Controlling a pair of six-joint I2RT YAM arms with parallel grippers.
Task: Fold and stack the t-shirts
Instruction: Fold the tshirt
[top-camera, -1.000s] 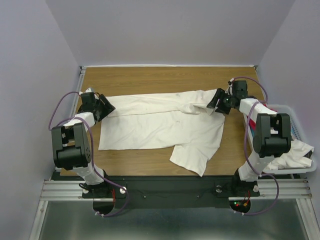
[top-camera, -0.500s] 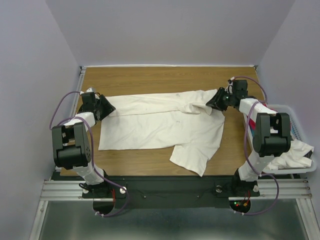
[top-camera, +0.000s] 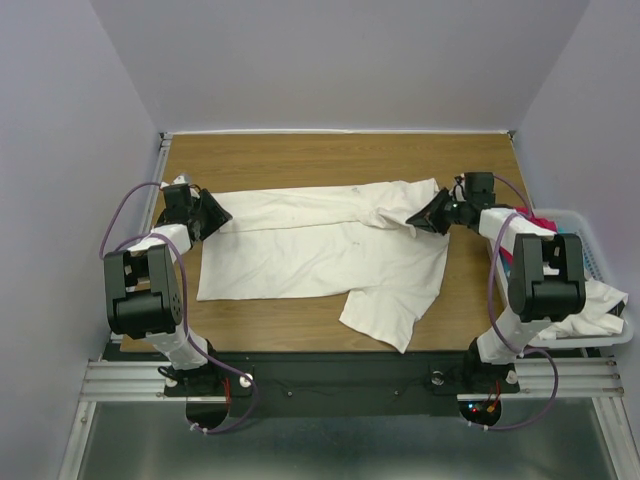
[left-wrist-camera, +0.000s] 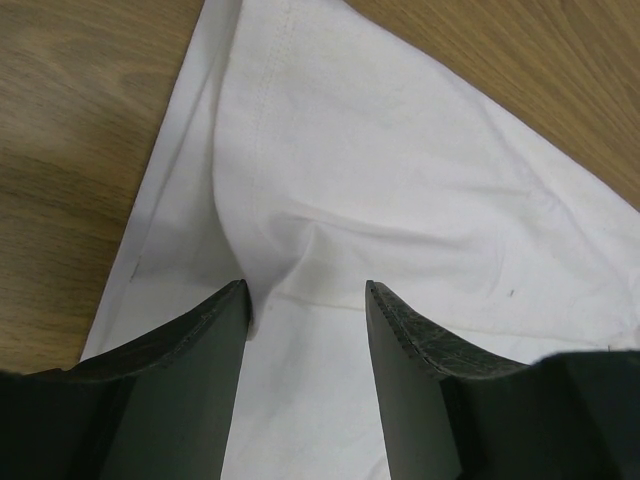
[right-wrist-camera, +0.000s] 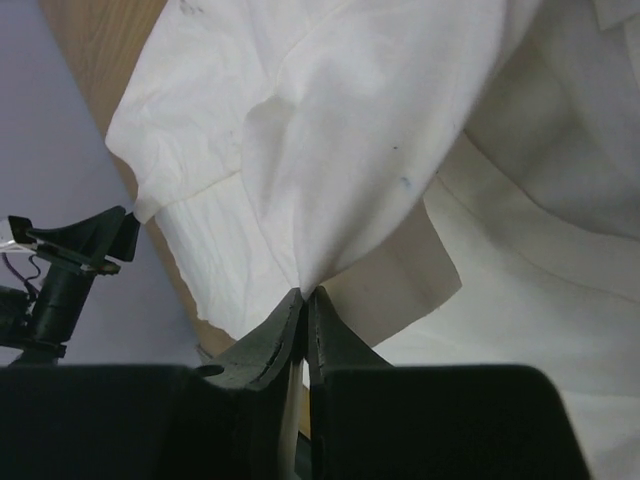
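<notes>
An off-white t-shirt (top-camera: 320, 250) lies spread across the wooden table, one sleeve hanging toward the near edge. My left gripper (top-camera: 213, 212) is at the shirt's left end. In the left wrist view its jaws (left-wrist-camera: 305, 295) stand open astride a raised ridge of the off-white t-shirt (left-wrist-camera: 400, 180), without pinching it. My right gripper (top-camera: 428, 214) is at the shirt's far right corner. The right wrist view shows it (right-wrist-camera: 305, 292) shut on a pinch of that shirt (right-wrist-camera: 350, 130), the cloth lifted into a peak. A magenta-red t-shirt (top-camera: 541, 222) and a white t-shirt (top-camera: 592, 308) lie in the basket.
A white slatted basket (top-camera: 598, 262) stands at the table's right edge, beside the right arm. Bare wood (top-camera: 300, 160) shows behind the shirt and along the near edge. Grey walls close in on three sides.
My right gripper has closed on the shirt's right corner and shifted slightly toward the near side, lifting the cloth. The left gripper has stayed in place, jaws a little narrower.
</notes>
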